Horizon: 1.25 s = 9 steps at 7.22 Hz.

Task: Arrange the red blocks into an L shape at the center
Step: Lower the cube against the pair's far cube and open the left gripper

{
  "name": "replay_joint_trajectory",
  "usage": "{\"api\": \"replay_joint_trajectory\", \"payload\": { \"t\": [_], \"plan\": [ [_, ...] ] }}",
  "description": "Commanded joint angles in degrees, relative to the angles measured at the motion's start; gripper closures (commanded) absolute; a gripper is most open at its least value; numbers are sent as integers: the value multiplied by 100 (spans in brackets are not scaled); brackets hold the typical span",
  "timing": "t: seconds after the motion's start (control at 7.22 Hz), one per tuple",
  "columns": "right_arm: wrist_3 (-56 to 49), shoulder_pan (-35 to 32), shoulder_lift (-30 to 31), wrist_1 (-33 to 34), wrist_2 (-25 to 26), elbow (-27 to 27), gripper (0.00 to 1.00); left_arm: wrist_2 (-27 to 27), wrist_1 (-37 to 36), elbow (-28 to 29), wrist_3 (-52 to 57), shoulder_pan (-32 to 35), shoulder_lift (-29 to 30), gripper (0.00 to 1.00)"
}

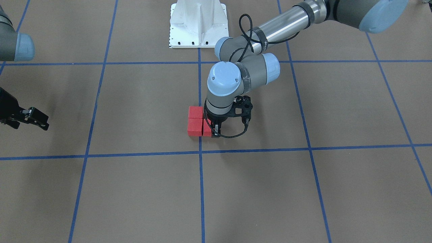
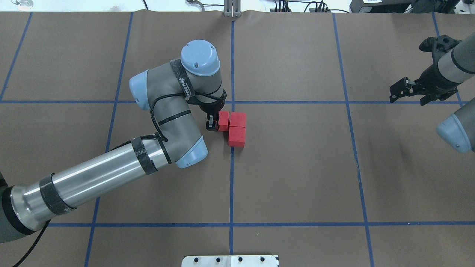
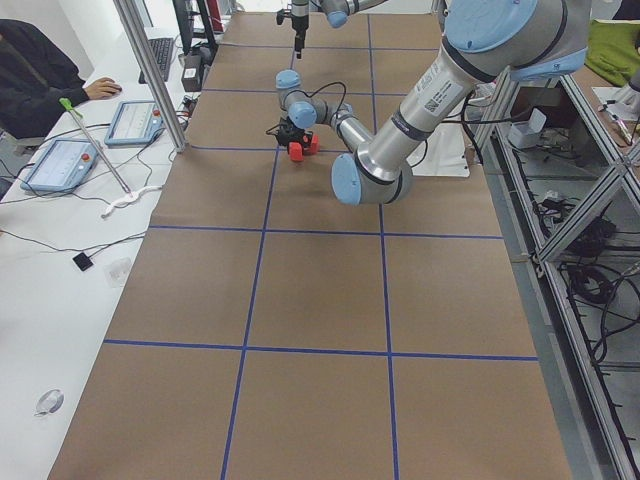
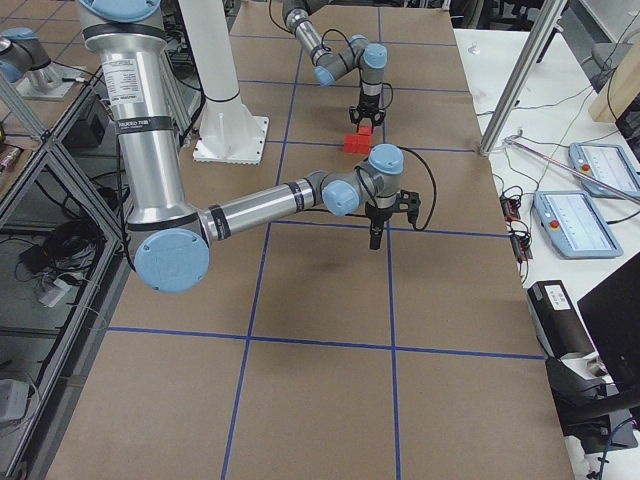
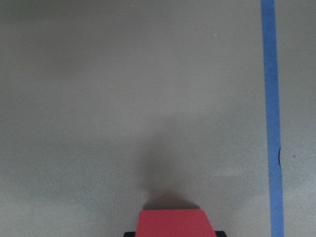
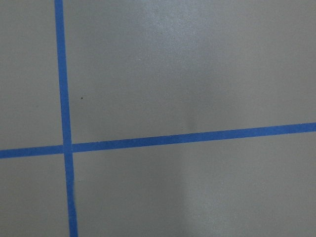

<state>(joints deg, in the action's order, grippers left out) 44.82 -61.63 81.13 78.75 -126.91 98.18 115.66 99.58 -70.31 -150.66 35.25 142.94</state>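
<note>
Three red blocks lie together at the center (image 2: 256, 159), by the middle vertical tape line. Two of them (image 2: 238, 119) (image 2: 236, 136) stand in a column just right of the line. The third red block (image 2: 223, 121) sits against the upper one's left side, so the group makes an L. My left gripper (image 2: 218, 122) points down and is shut on this third block, which also shows at the bottom of the left wrist view (image 5: 174, 223). In the front view the group (image 1: 195, 125) is partly hidden by the left wrist. My right gripper (image 2: 400, 91) is open and empty, far to the right.
The white robot base plate (image 1: 197, 23) stands at the robot's side of the table. The left arm's elbow and forearm (image 2: 111, 174) lie low over the floor left of the blocks. The right wrist view shows only bare floor and a tape crossing (image 6: 66, 147).
</note>
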Motion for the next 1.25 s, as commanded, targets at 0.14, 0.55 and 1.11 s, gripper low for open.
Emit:
{"api": "replay_joint_trajectory", "payload": {
  "t": [0.14, 0.55, 1.11],
  "plan": [
    [0, 2, 8, 0, 0, 0, 0, 0, 0, 0, -7, -1, 6, 100],
    [0, 2, 0, 0, 0, -9, 0, 0, 9, 0, -7, -9, 15, 100],
    [0, 2, 0, 0, 0, -9, 0, 0, 44, 9, -7, -27, 6, 62]
  ]
}}
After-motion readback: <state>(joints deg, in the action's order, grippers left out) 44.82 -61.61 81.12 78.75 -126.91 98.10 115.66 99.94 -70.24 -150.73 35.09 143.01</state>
